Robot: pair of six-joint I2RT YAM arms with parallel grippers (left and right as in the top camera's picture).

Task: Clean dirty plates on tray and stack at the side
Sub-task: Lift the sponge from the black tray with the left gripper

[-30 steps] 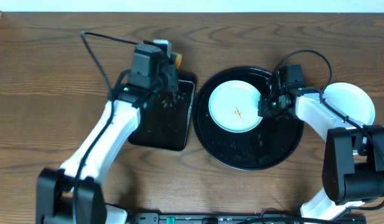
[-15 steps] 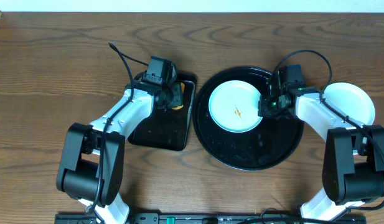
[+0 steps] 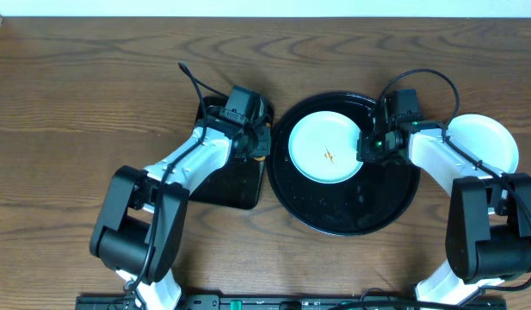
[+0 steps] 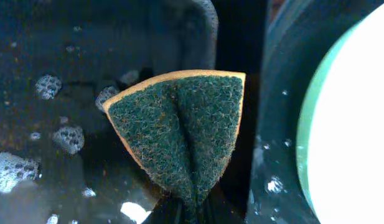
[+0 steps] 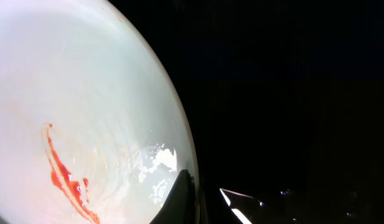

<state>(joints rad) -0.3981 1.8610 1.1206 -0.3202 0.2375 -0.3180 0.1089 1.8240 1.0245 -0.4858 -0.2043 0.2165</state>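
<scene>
A pale mint plate (image 3: 325,148) with an orange-red smear (image 3: 330,156) lies on the round black tray (image 3: 347,211). My right gripper (image 3: 367,146) is shut on the plate's right rim. In the right wrist view its fingers (image 5: 207,202) pinch the rim of the plate (image 5: 86,93), with the red smear (image 5: 61,171) and some suds close by. My left gripper (image 3: 252,139) is shut on a green-and-orange sponge (image 4: 182,134). It holds the sponge over the right edge of the rectangular tray, just left of the round tray. Another pale plate (image 3: 489,138) lies on the bare tabletop at the right.
The rectangular black tray (image 3: 222,185) holds soapy water and suds (image 4: 61,134). The round tray's rim (image 4: 279,124) and the mint plate's edge (image 4: 353,124) show at the right of the left wrist view. Cables arc above both arms.
My left arm has moved right with the sponge, from the far end of the rectangular tray to its right edge beside the round tray. The right arm and plate have not moved.
</scene>
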